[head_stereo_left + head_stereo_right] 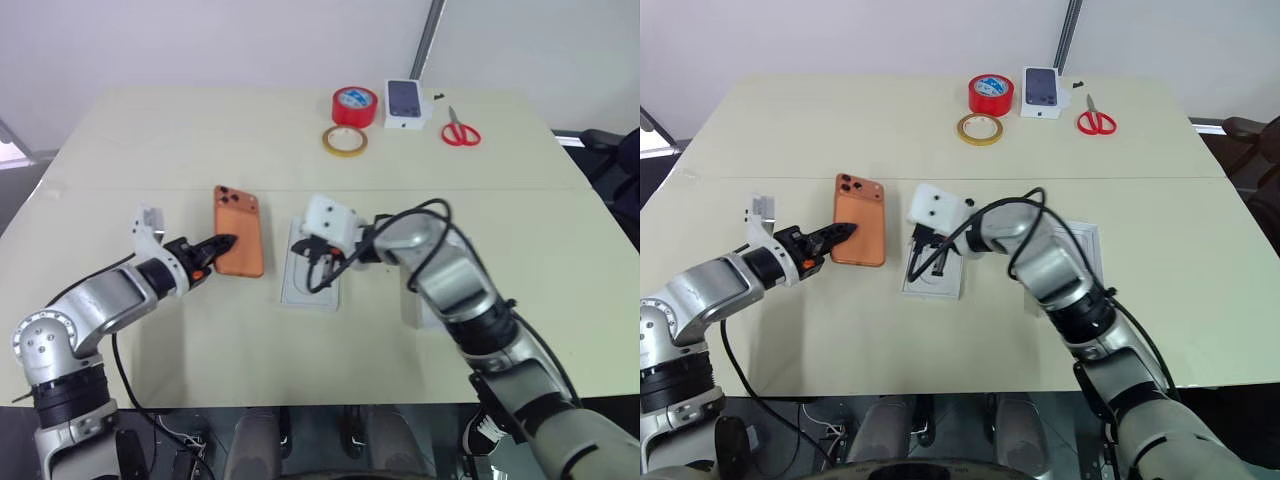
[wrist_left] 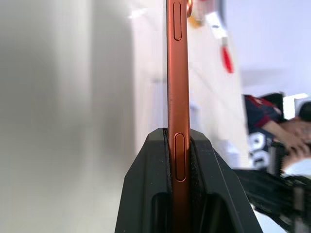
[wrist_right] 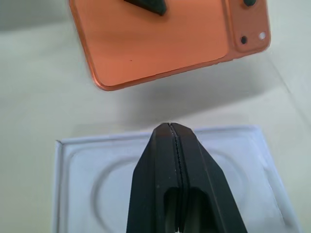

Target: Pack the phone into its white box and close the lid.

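The left hand (image 1: pixel 222 244) pinches the slim orange-copper phone (image 1: pixel 239 229) by one long edge, lifted off the tabletop (image 1: pixel 200 130). That narrow grip could let it pivot or slip. The right hand (image 3: pixel 169 127), fingers pressed together and empty, hovers over the shallow white moulded tray (image 3: pixel 160 182).

At the table's (image 1: pixel 150 130) twelve o'clock edge: red tape roll (image 1: pixel 355 105), yellow tape ring (image 1: pixel 344 140), small printed box (image 1: pixel 405 103) (dark phone pictured), red scissors (image 1: pixel 460 130).
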Motion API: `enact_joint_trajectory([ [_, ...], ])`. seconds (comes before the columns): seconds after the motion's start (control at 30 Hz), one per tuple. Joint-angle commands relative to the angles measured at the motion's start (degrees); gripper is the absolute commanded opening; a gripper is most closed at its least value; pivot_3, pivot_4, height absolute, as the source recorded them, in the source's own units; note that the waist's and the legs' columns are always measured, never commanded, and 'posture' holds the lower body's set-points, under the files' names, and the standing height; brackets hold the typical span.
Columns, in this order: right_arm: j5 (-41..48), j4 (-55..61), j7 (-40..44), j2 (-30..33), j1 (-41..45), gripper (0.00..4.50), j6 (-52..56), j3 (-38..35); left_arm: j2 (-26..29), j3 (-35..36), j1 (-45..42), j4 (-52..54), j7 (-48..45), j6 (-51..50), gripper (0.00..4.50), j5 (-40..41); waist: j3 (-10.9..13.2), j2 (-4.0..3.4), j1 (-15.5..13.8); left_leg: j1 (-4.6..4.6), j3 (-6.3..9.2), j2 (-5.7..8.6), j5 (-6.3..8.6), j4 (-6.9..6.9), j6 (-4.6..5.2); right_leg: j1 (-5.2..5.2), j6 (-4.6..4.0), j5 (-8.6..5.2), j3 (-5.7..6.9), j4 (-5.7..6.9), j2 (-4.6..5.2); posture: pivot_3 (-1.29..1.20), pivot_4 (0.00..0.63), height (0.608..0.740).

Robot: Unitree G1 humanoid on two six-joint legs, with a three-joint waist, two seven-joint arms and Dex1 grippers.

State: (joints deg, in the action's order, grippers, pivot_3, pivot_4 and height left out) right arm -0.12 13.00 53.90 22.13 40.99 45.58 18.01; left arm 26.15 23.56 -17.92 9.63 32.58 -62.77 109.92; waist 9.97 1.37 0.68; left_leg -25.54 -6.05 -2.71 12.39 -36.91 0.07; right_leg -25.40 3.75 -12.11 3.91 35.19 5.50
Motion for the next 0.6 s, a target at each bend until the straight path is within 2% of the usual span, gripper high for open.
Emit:
enact_joint_trajectory([
  [0.03, 3.8, 3.0, 0.2, 3.7, -2.2, 0.0, -0.7, -6.2, -1.0, -6.3, -1.0, 3.8, 0.6, 4.5, 0.03, 2.5, 0.0, 0.0, -0.1, 0.0, -0.02, 0.01, 0.02, 0.0, 0.04, 0.02, 0.0, 0.0, 0.0, -0.03, 0.0, 0.0, 0.15, 0.74],
  [0.27, 6.7, 4.2, -0.3, 11.7, -7.8, 0.0, -0.6, -10.3, -4.0, -16.3, -1.0, 2.7, -0.2, 8.0, 0.03, -1.3, 0.0, -0.01, 0.1, -0.02, -0.09, 0.01, 0.01, -0.09, 0.17, 0.05, 0.01, -0.01, 0.02, -0.07, -0.09, 0.0, 0.15, 0.74],
  [0.6, 7.7, 4.0, -3.5, 13.6, -9.0, 0.0, -0.6, -9.8, -5.7, -21.4, -2.3, 0.9, -1.6, 9.4, 0.03, -4.6, 0.1, -0.03, -0.2, -0.01, -0.06, -0.03, -0.06, -0.18, 0.33, 0.11, 0.05, -0.03, 0.04, -0.08, -0.4, 0.0, 0.15, 0.74],
])
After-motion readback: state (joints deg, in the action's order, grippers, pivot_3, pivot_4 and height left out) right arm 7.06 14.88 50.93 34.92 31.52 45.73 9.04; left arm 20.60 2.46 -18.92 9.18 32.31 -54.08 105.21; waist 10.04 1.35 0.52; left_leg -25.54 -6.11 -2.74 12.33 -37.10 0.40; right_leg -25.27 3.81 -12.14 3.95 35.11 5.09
